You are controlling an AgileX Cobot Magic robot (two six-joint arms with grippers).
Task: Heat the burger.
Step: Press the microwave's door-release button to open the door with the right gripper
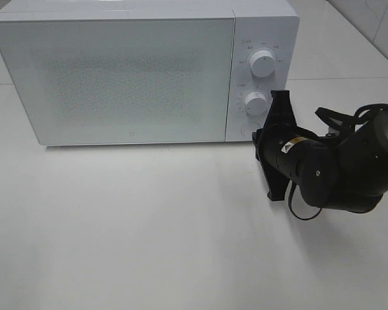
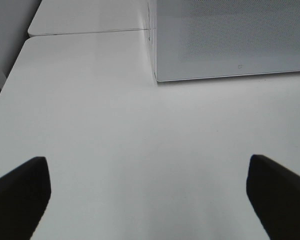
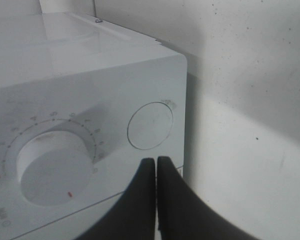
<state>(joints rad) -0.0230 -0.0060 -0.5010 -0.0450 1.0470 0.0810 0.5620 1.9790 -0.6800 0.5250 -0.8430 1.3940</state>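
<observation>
Right fingers (image 3: 145,195) are pressed flat together, nothing between them, with their tips right up at the microwave's control panel, just beside the round button (image 3: 150,126). Whether the tips touch the panel, I can't tell. Next along the panel is the lower dial (image 3: 52,167), ringed with small marks and carrying a small red dash on its rim. From the high camera, the upper dial (image 1: 263,62) sits above it on the same strip.

Behind those fingers, the black right arm (image 1: 349,168) reaches in from the right side and hangs over the worktop (image 1: 149,245) in front of the panel.

Over to the other side: left fingers (image 2: 20,192) are spread wide and hold nothing, with bare white worktop between them. They sit low over the surface, well back from the microwave (image 1: 116,77), looking at its lower front corner.

The microwave door (image 1: 129,71) is shut, its frosted, speckled window showing nothing of the inside. And the burger? It shows in none of these views, so I can't tell where it sits.
</observation>
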